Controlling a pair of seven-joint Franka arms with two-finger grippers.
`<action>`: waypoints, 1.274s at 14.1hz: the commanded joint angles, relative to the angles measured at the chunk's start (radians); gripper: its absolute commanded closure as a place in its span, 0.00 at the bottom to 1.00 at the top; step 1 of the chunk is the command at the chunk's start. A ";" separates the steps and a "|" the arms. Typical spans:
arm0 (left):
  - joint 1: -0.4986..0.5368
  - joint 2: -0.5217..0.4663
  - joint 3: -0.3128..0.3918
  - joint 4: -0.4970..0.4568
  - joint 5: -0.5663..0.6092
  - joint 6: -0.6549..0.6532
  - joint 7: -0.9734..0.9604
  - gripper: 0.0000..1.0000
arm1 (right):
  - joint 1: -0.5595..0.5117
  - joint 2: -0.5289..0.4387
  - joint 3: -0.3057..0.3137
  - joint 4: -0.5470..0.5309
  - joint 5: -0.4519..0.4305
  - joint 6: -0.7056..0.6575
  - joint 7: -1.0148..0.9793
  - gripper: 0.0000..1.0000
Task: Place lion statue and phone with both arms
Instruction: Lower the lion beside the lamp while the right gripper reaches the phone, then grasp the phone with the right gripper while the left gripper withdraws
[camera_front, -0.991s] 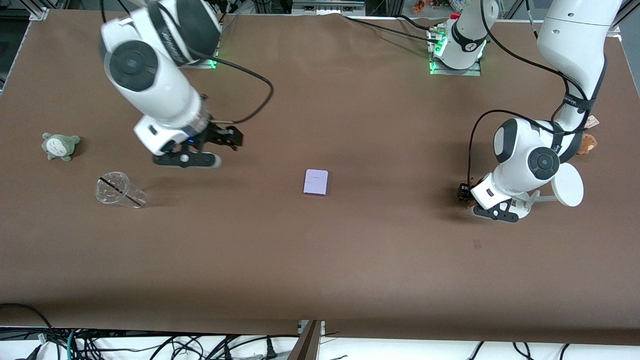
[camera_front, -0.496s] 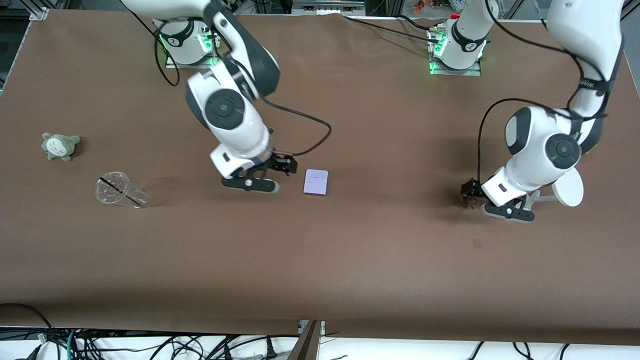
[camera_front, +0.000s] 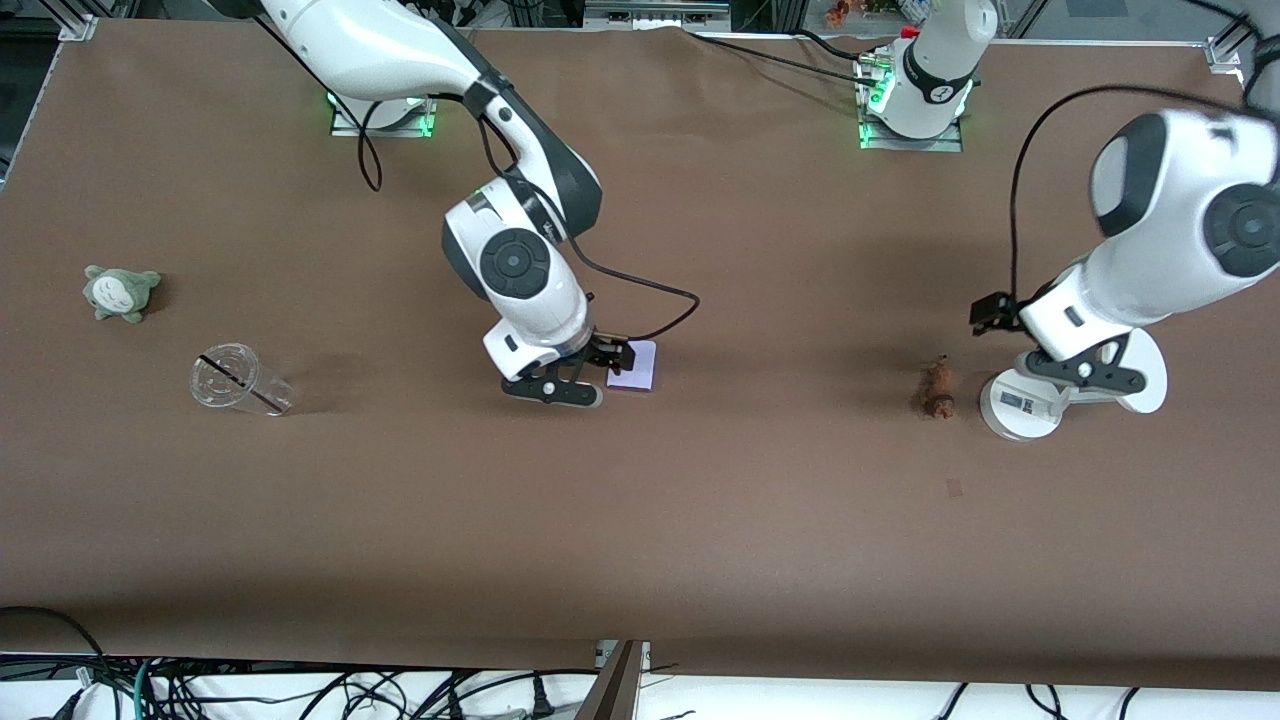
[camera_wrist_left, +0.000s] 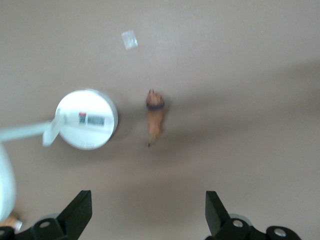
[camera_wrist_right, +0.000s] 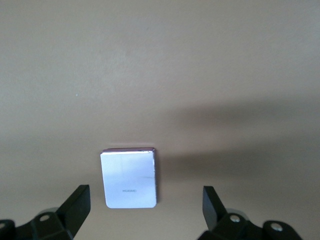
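The phone (camera_front: 641, 366), a pale lavender slab, lies flat mid-table. My right gripper (camera_front: 608, 360) is well above the phone's edge toward the right arm's end. In the right wrist view its fingers (camera_wrist_right: 76, 205) stand wide open and empty, with the phone (camera_wrist_right: 130, 178) just ahead of them. The lion statue (camera_front: 937, 388), small and reddish-brown, lies on the table beside the white stand. My left gripper (camera_front: 990, 314) is raised over the table above the stand, apart from the lion. In the left wrist view it (camera_wrist_left: 147, 215) is open and empty, with the lion (camera_wrist_left: 155, 118) below.
A white round-based stand (camera_front: 1018, 411) with a disc (camera_front: 1145, 378) is at the left arm's end. A clear cup (camera_front: 240, 381) lies on its side, and a grey-green plush (camera_front: 120, 292) sits at the right arm's end. A small patch (camera_front: 954, 487) marks the mat.
My right arm swept from near the cup across to the phone and came down by it. My left gripper let go of the lion and rose away, leaving it on the table.
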 joint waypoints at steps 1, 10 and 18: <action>0.000 0.020 -0.006 0.113 0.014 -0.161 -0.005 0.00 | 0.044 0.070 -0.015 0.068 -0.010 0.001 0.035 0.00; -0.010 -0.003 0.008 0.319 0.018 -0.228 -0.006 0.00 | 0.093 0.174 -0.026 0.072 -0.086 0.117 0.062 0.00; -0.101 -0.208 0.105 0.035 0.018 -0.080 -0.072 0.00 | 0.110 0.230 -0.026 0.074 -0.097 0.202 0.060 0.00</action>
